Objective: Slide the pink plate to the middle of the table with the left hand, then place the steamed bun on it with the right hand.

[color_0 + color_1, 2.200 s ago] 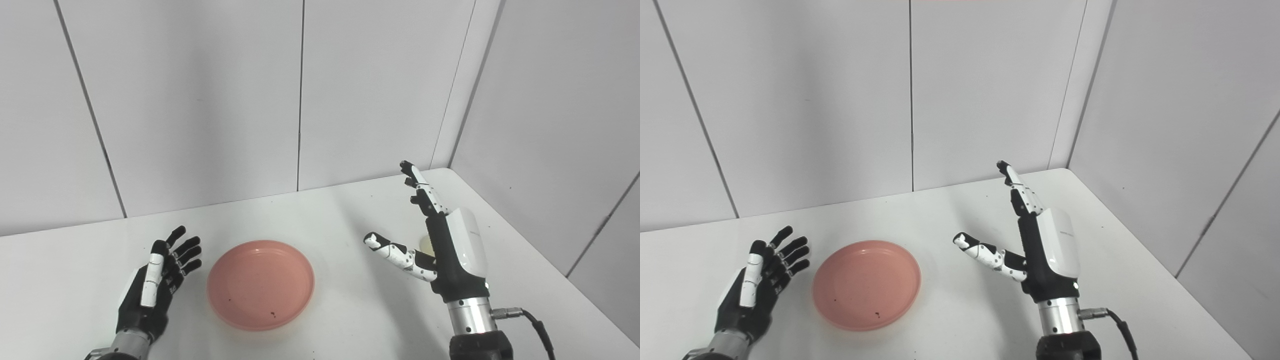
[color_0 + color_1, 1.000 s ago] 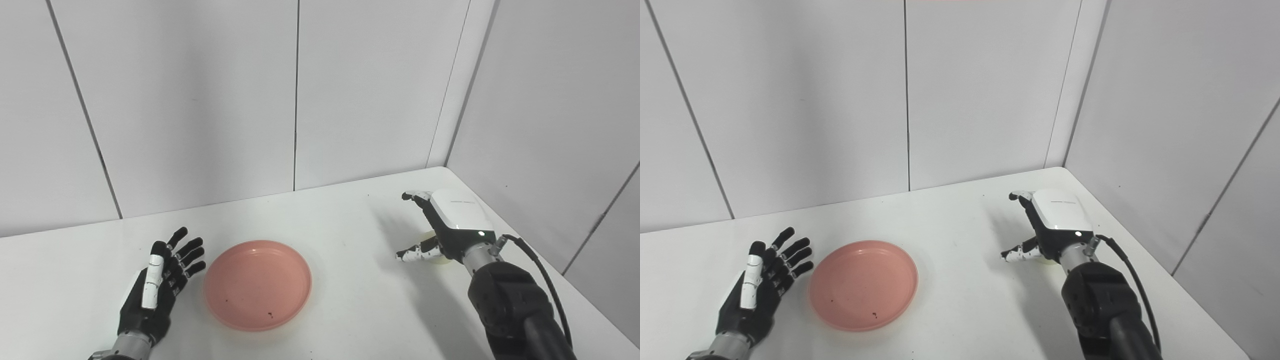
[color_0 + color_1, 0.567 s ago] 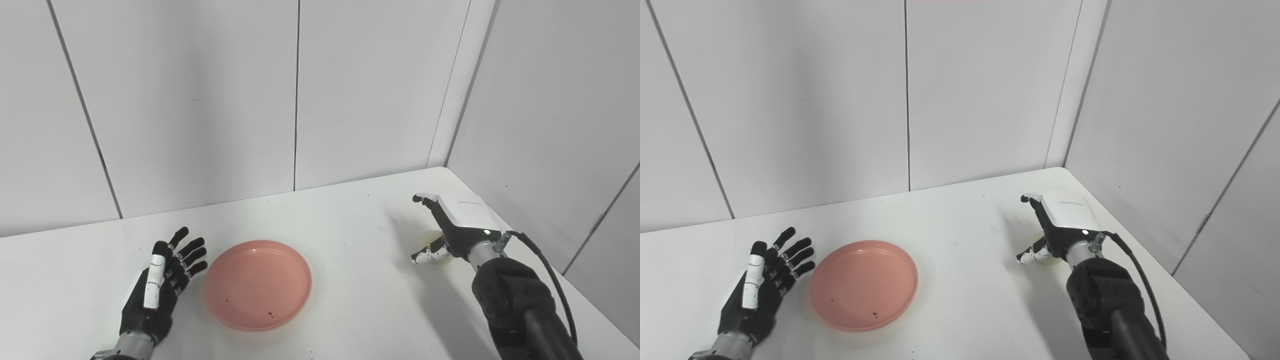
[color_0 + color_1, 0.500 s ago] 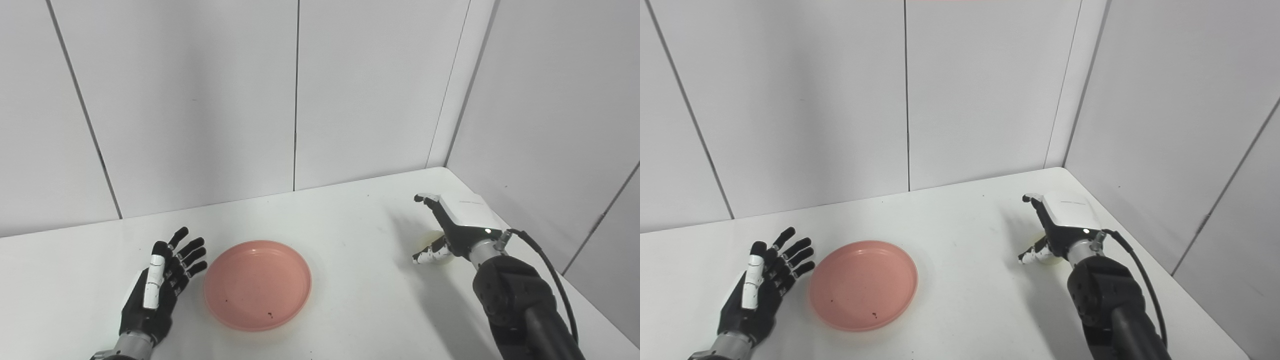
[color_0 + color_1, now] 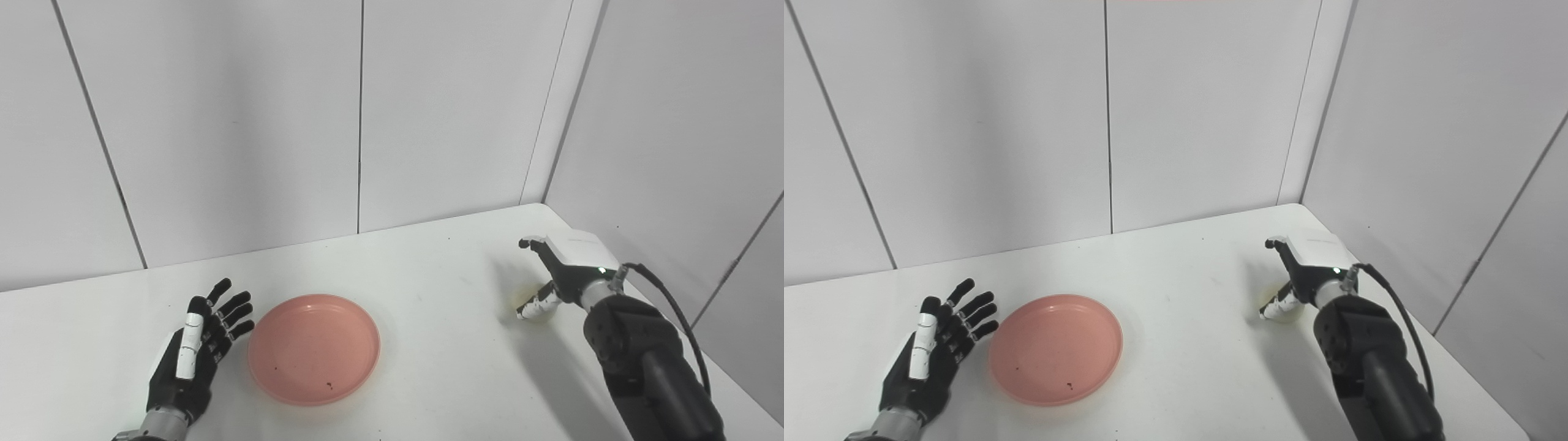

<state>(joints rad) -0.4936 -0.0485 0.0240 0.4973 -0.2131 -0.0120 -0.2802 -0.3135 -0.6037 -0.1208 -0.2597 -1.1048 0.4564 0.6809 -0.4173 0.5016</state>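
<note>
The pink plate (image 5: 313,348) lies flat on the white table (image 5: 429,367), left of its middle. My left hand (image 5: 193,352) is just left of the plate, palm turned toward it and open, not touching it. Far to the right, my right hand (image 5: 566,266) hovers palm down over the pale steamed bun (image 5: 1291,315). Its fingers are bent and its thumb lies against the bun's near side. The hand hides most of the bun, so only a pale edge shows.
Grey wall panels close the table at the back and on the right, meeting in a corner (image 5: 542,199) near my right hand. The table's right edge (image 5: 704,361) runs close past the right forearm. A cable (image 5: 667,300) loops off the right wrist.
My right hand has come down from an upright pose and moved right, until it is palm down over the bun. The left hand and the plate have stayed put.
</note>
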